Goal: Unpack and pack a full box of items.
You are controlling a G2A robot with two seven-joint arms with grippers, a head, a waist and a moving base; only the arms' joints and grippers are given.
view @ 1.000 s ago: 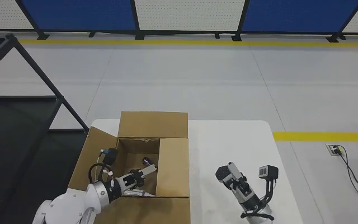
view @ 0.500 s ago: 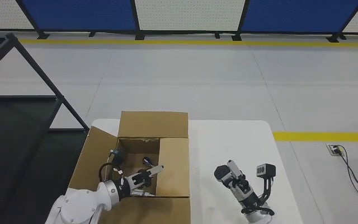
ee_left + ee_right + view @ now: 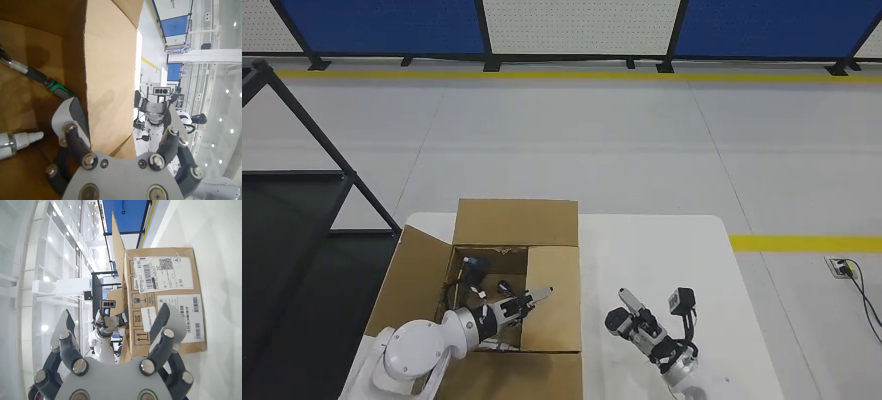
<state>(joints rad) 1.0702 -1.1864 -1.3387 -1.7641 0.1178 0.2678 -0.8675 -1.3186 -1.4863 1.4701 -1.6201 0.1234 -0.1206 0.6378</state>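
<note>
Box (image 3: 512, 285) sits open on the left part of the white table (image 3: 662, 250), flaps spread. The right-hand flap (image 3: 550, 298) lies over part of the opening.

Left gripper (image 3: 538, 295) is at that flap's edge. In the left wrist view we see the left gripper (image 3: 121, 106) with jaws apart and the flap (image 3: 109, 66) between them. One finger (image 3: 74, 111) is inside the box, close against the cardboard, and the other is outside it, well off the surface. Nothing is clamped. We cannot tell whether the inner pad actually touches.

On the box floor we note two items: a tool (image 3: 54, 87) with a green and black handle, its end just beside the inner finger, and a white bottle (image 3: 17, 140) lying on its side, nozzle toward the gripper.

Right gripper (image 3: 623, 297) is over bare table to the right of the box, apart from it. Its own view shows the right gripper (image 3: 115, 311) spread wide and empty, facing the box's side wall (image 3: 189, 298) with its paper labels (image 3: 162, 273).
</note>
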